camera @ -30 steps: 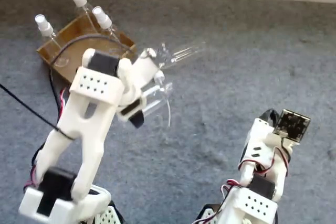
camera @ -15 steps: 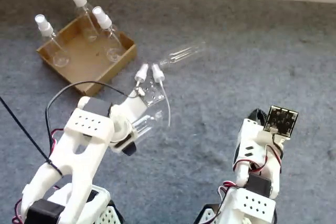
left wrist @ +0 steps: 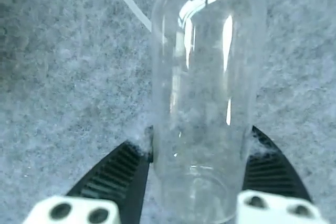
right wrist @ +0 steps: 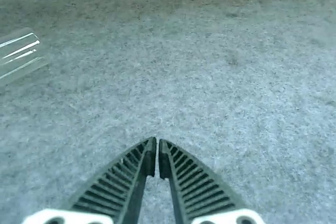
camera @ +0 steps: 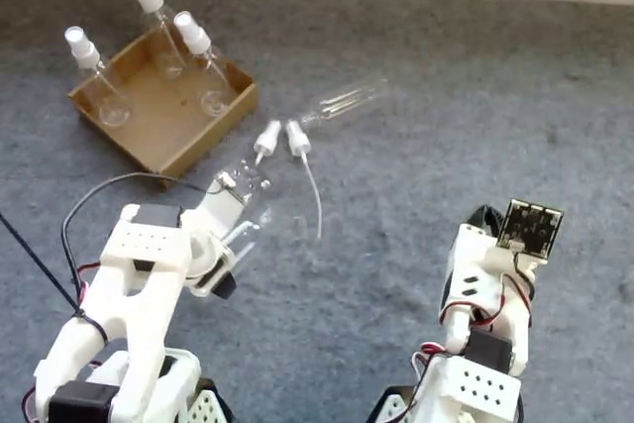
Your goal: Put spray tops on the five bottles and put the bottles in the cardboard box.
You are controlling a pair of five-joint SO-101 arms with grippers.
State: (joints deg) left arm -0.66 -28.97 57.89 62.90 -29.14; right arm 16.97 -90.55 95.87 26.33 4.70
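My left gripper [left wrist: 199,148] is shut on a clear, topless bottle [left wrist: 205,66], its ribbed fingers pressed on both sides near the base. From the high view the held bottle [camera: 246,183] lies low over the carpet, its mouth towards two white spray tops [camera: 267,138] [camera: 297,136]; one trails a thin dip tube [camera: 315,200]. A second clear bottle [camera: 347,101] lies on its side farther back, and its end [right wrist: 16,51] shows off to one side. The cardboard box [camera: 233,111] holds three upright bottles with tops. My right gripper [right wrist: 157,150] is shut and empty above bare carpet.
Grey carpet covers the whole work surface. The right arm [camera: 490,284] stands folded back at the near right, far from the box. A black cable [camera: 109,190] loops beside the left arm. A pale wall strip runs along the far edge.
My left arm has pulled back from beside the box towards its base, carrying the clear bottle. The two spray tops and the lying bottle stayed put. The right arm shifted slightly.
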